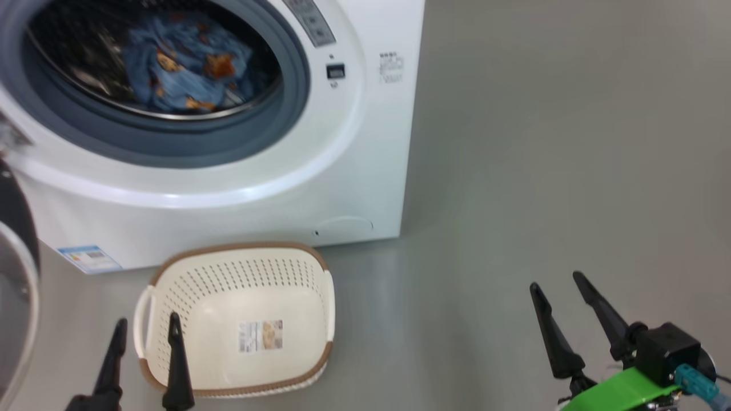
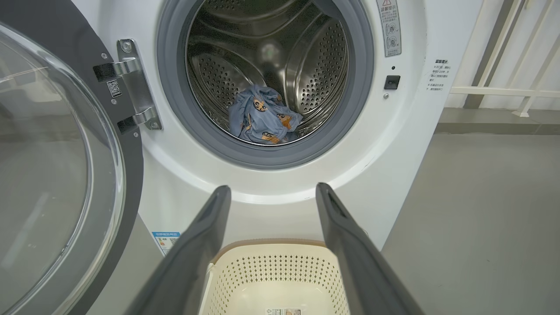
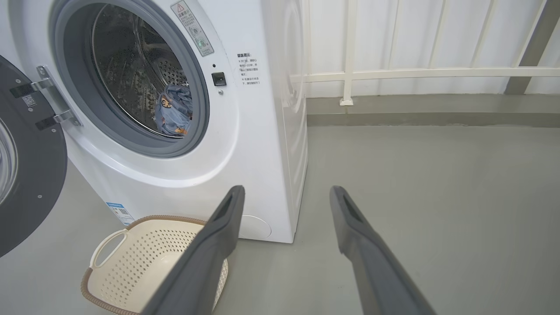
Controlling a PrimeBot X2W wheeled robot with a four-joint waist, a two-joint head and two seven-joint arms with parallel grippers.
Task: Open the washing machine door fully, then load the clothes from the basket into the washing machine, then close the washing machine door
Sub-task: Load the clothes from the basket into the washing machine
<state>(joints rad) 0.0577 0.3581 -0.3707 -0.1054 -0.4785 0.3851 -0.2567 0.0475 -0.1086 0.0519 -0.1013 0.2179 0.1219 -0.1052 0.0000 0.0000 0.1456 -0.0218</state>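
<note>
The white washing machine (image 1: 342, 171) stands with its round black door (image 2: 48, 166) swung wide open to the left. Light blue clothes (image 1: 183, 63) with orange-brown bears lie inside the steel drum, also clear in the left wrist view (image 2: 262, 116). On the floor before the machine sits the cream basket (image 1: 240, 285), with only its label sticker showing on the bottom. My left gripper (image 1: 145, 328) hangs open over the basket's left handle, nothing between its fingers. Out over bare floor to the right, my right gripper (image 1: 562, 282) is open too.
Grey floor (image 1: 542, 171) stretches to the right of the machine. A white railing (image 3: 415, 72) runs along the wall behind it. The open door (image 1: 14, 297) juts out at the far left, close to my left gripper.
</note>
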